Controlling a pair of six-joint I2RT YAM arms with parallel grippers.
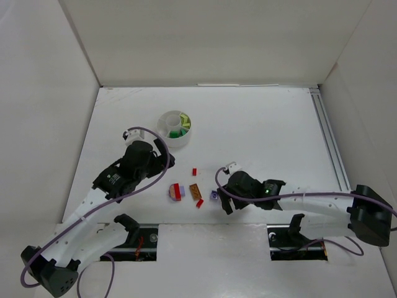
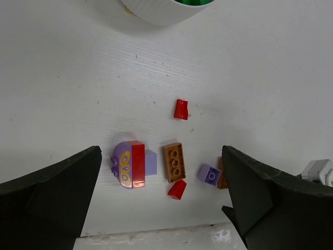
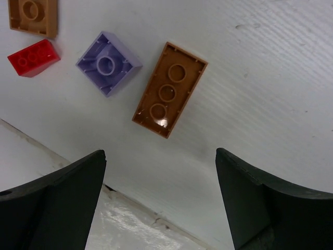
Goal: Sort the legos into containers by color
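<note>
White tabletop (image 1: 260, 124) held scattered tiny plastic bricks (image 1: 177, 192) near the low round white divided tub (image 1: 177, 142). Your left gripper (image 2: 161, 151) stood wide apart above them; your right gripper (image 3: 160, 153) gaped, empty, over an upturned orange-brown brick (image 3: 169, 89).

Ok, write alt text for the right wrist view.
An orange-brown lego lies upside down on the white table ahead of the open right gripper. To its left are a lavender lego, a red lego and a second orange-brown lego.

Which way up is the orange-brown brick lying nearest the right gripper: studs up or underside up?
Underside up: in the right wrist view the orange-brown brick shows a hollow with three round tubes inside a thin rim.
</note>
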